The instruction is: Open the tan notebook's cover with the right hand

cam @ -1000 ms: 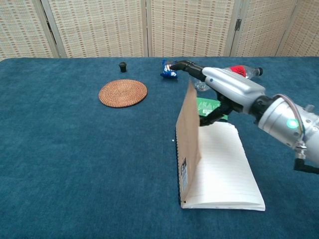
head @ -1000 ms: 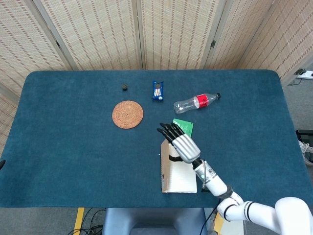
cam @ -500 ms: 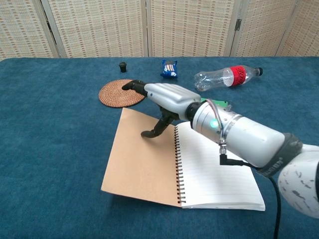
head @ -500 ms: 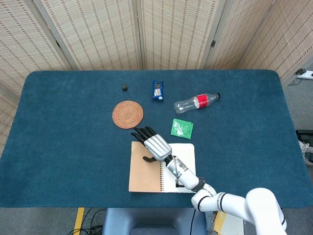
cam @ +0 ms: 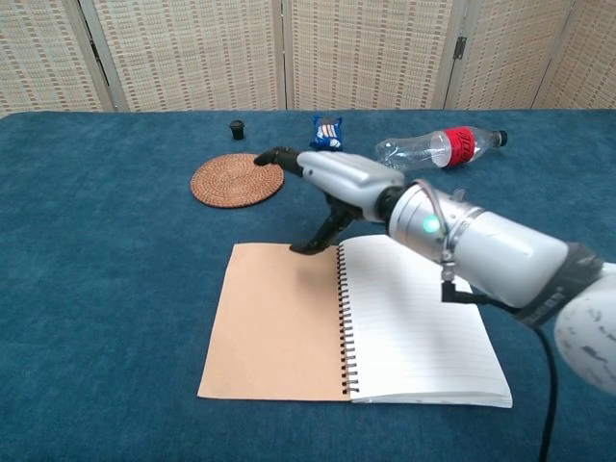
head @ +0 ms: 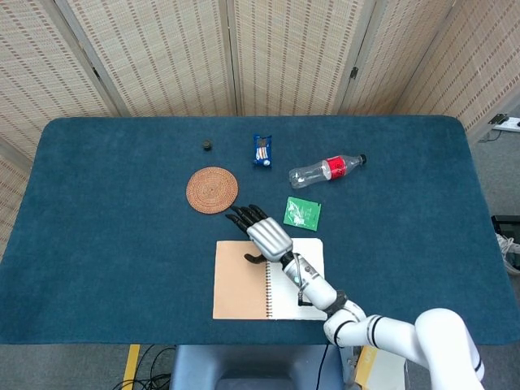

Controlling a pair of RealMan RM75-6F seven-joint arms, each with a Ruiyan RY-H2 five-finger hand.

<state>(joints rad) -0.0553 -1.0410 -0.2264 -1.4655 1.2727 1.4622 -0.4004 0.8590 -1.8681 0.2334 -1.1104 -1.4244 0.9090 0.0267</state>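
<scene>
The tan notebook lies open near the table's front edge. Its tan cover [head: 240, 279] [cam: 274, 321] lies flat on the table to the left of the spiral, and a lined white page [head: 310, 248] [cam: 414, 327] shows on the right. My right hand [head: 266, 235] [cam: 332, 180] hovers above the far edge of the cover with fingers stretched out and apart, holding nothing. Its thumb points down toward the cover's top edge. My left hand is in neither view.
A woven round coaster [head: 212, 189] [cam: 237, 179] lies just beyond the hand. A green packet [head: 302, 213] lies behind the notebook. Farther back are a blue snack pack [head: 262, 150] [cam: 326, 132], a lying plastic bottle [head: 327, 171] [cam: 438, 149] and a small black cap [head: 207, 145] [cam: 237, 128].
The cover went from standing upright to lying flat on the table at the left. My right hand followed it leftward, then lifted off and drew back slightly toward the far edge.
</scene>
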